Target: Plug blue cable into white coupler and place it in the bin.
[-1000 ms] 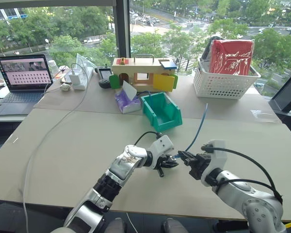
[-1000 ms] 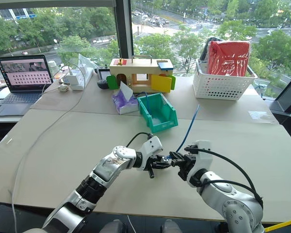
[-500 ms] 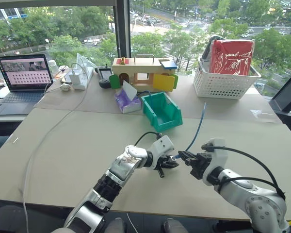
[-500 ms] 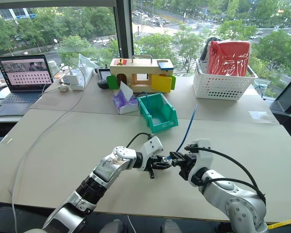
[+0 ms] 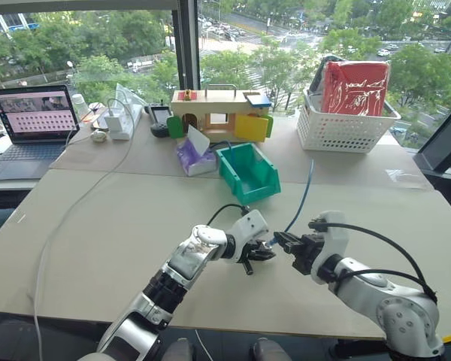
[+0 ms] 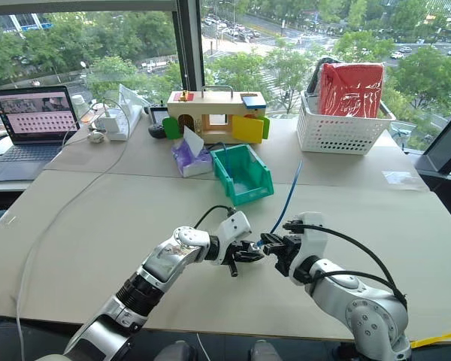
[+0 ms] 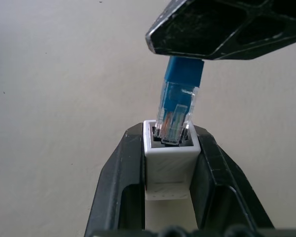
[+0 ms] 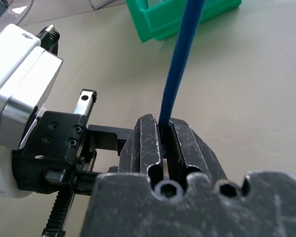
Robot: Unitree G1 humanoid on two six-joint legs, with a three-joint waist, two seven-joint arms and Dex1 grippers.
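My left gripper (image 7: 168,133) is shut on the white coupler (image 7: 170,160), whose open socket faces the right gripper. The blue cable (image 5: 302,197) has a clear plug (image 7: 177,106). The plug's tip sits tilted in the socket mouth, with most of the plug outside. My right gripper (image 8: 164,122) is shut on the blue cable (image 8: 180,59) just behind the plug. Both grippers (image 5: 273,247) meet tip to tip above the table's middle. The cable trails back toward the basket. The teal bin (image 5: 248,173) stands beyond the grippers, with its low front facing me.
A white lattice basket (image 5: 346,124) with a red bag stands at the back right. A wooden box with coloured flaps (image 5: 218,113) sits behind the bin, and a purple tissue pack (image 5: 195,154) sits at the bin's left side. A laptop (image 5: 34,113) is at the far left. A long white cord (image 5: 83,203) crosses the left side.
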